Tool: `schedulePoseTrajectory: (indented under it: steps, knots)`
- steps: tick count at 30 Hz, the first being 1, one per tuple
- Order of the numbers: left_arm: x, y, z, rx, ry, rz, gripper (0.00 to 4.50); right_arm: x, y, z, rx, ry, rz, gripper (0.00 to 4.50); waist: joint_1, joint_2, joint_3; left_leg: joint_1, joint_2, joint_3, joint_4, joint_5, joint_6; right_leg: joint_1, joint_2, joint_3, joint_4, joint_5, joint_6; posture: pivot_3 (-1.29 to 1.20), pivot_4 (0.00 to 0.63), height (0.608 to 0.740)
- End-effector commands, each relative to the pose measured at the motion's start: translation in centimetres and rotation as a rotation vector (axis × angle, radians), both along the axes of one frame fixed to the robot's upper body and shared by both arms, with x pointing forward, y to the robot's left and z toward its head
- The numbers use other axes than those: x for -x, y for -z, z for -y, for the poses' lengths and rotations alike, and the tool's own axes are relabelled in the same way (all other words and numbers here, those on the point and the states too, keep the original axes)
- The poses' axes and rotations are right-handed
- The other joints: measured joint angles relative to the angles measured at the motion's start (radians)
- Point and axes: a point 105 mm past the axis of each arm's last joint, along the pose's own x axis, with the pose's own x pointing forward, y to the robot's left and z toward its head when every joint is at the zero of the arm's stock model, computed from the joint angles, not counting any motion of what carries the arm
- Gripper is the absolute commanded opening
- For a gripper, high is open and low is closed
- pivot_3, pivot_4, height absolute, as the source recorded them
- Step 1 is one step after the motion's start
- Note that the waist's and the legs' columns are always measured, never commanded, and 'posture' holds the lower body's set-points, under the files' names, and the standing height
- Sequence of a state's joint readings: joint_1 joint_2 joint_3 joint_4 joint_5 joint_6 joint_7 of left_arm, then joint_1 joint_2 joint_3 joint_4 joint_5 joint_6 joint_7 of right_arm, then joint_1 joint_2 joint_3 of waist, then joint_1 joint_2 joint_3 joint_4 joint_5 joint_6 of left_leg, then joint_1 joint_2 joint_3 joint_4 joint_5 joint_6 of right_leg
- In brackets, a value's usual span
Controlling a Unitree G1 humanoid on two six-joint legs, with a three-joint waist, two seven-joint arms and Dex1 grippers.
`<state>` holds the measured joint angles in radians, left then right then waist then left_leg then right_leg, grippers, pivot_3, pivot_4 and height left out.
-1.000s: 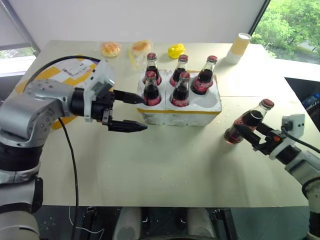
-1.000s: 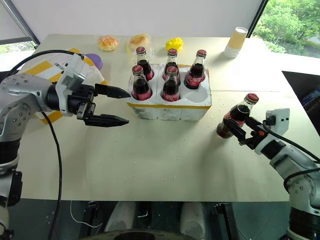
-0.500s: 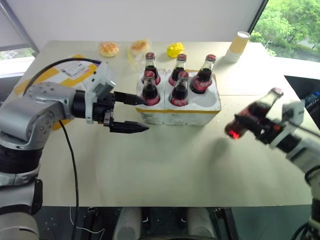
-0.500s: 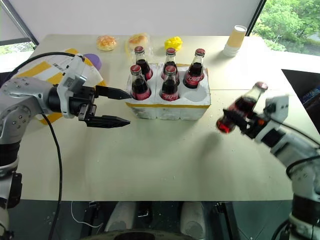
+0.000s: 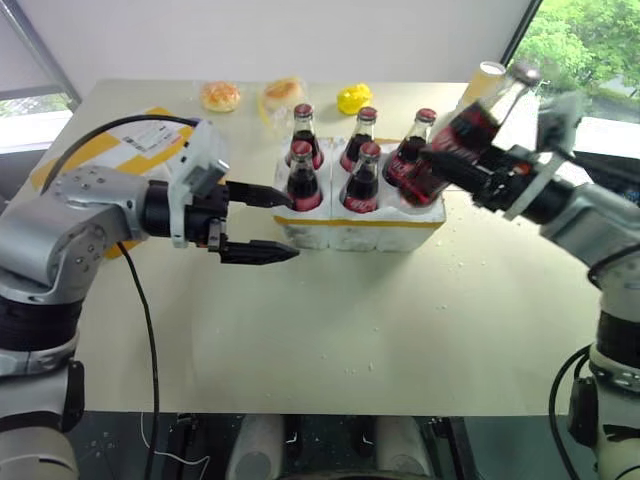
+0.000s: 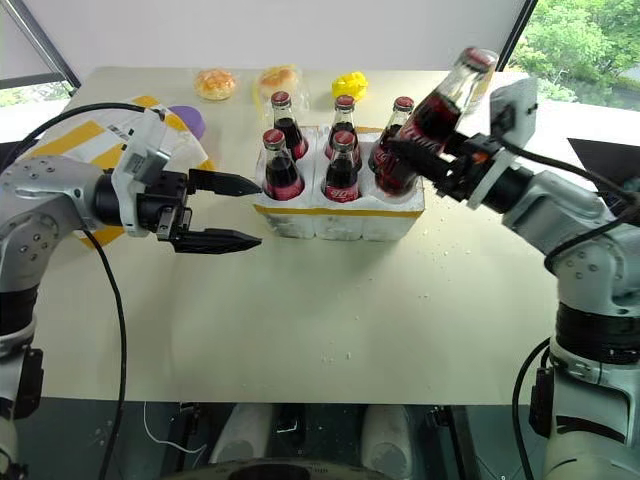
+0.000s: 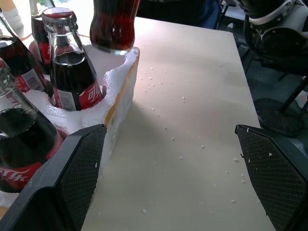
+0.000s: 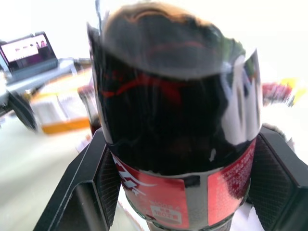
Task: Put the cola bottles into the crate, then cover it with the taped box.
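The low white foam crate [image 5: 340,236] with a thin yellow band stands mid-table, and several cola bottles [image 5: 303,180] are upright in its sockets. My right gripper [image 5: 468,172] is shut on one more cola bottle [image 5: 458,135], held tilted in the air over the crate's right end, its base near the front right socket. The right wrist view has that bottle [image 8: 178,120] between the two fingers [image 8: 103,178]. My left gripper [image 5: 292,228] stays open, level, just off the crate's left side, holding nothing. The taped box [image 5: 140,142] lies at the left, partly behind my left arm.
Along the far edge lie two wrapped buns [image 5: 220,97], a yellow object [image 5: 352,100] and a stack of paper cups [image 5: 482,82]. A purple thing [image 6: 190,120] sits by the taped box. White foam crumbs dot the table [image 5: 330,330] near the crate.
My right gripper closed on the bottle standing at the right, lifted it off the table and carried it up and left over the crate. The left gripper has stayed where it was.
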<state>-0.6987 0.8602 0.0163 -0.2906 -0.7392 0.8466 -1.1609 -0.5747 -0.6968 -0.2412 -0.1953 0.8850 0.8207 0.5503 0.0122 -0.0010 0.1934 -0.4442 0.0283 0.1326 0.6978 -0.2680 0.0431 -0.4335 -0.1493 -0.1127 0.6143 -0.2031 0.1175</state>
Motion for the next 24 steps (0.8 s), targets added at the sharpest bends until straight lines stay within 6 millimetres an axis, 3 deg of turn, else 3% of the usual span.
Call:
schedulePoseTrajectory:
  steps: [1,11,20,22,24]
  knots:
    - [0.6,-1.0,-0.3,0.004,-0.005,0.049,4.5,-0.1,-2.1,-0.4,-0.003,-0.014,0.115,2.84,-0.001,0.0,0.0,0.0,0.0,0.0,0.0,0.0,0.0,0.0,0.0,0.0,0.0,0.0,0.0,0.0,0.15,0.74]
    - [0.6,-1.1,-0.3,0.008,-0.024,0.055,4.5,-2.1,-0.9,-0.2,-0.005,0.009,0.082,2.84,-0.003,0.0,0.0,0.0,0.0,0.0,0.0,0.0,0.0,0.0,0.0,0.0,0.0,0.0,0.0,0.0,0.15,0.74]
    - [0.5,-1.1,-0.2,0.01,-0.028,0.058,4.5,-2.4,2.9,-0.7,0.142,-0.019,0.006,2.84,-0.003,0.0,0.0,0.0,0.0,0.001,0.0,0.0,0.0,0.0,0.0,0.0,0.0,0.0,0.0,0.0,0.15,0.74]
    - [0.6,-1.1,-0.1,0.008,-0.028,0.059,4.5,-2.3,3.7,-1.2,0.153,-0.041,-0.014,3.91,-0.003,0.0,0.0,0.0,0.0,0.001,0.0,0.0,0.0,0.0,0.0,0.0,0.0,0.0,0.0,0.0,0.15,0.74]
    - [0.6,-1.0,-0.1,0.008,-0.029,0.06,4.5,-2.1,4.2,-1.7,0.169,-0.066,-0.027,4.46,-0.003,0.0,0.0,0.0,0.0,0.001,0.0,0.0,0.0,0.0,0.0,0.0,0.0,0.0,0.0,0.0,0.15,0.74]
